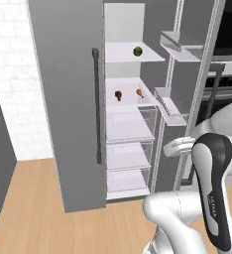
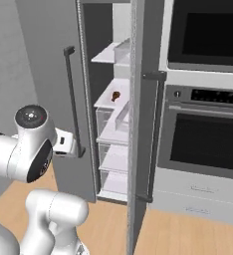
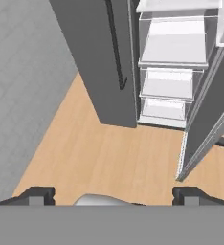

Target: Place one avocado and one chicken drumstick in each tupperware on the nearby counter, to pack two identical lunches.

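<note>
A dark green avocado (image 1: 138,51) rests on an upper shelf inside the open fridge. On the shelf below lie two chicken drumsticks, a dark reddish-brown one (image 1: 118,95) and a lighter orange one (image 1: 139,92); the right base view catches the dark drumstick (image 2: 116,95). My gripper (image 3: 113,195) is open, its two fingertips (image 3: 37,195) far apart with nothing between them. It hangs well below and in front of those shelves, looking down at the floor before the fridge. The tupperware and the counter are out of view.
The fridge's right door (image 1: 175,106) stands open, with door bins on its inner side. The left door (image 1: 68,109) is shut and carries a long dark handle (image 1: 96,106). Clear drawers (image 3: 171,43) fill the lower fridge. A wall oven (image 2: 208,134) stands to the right, over wooden floor (image 3: 109,153).
</note>
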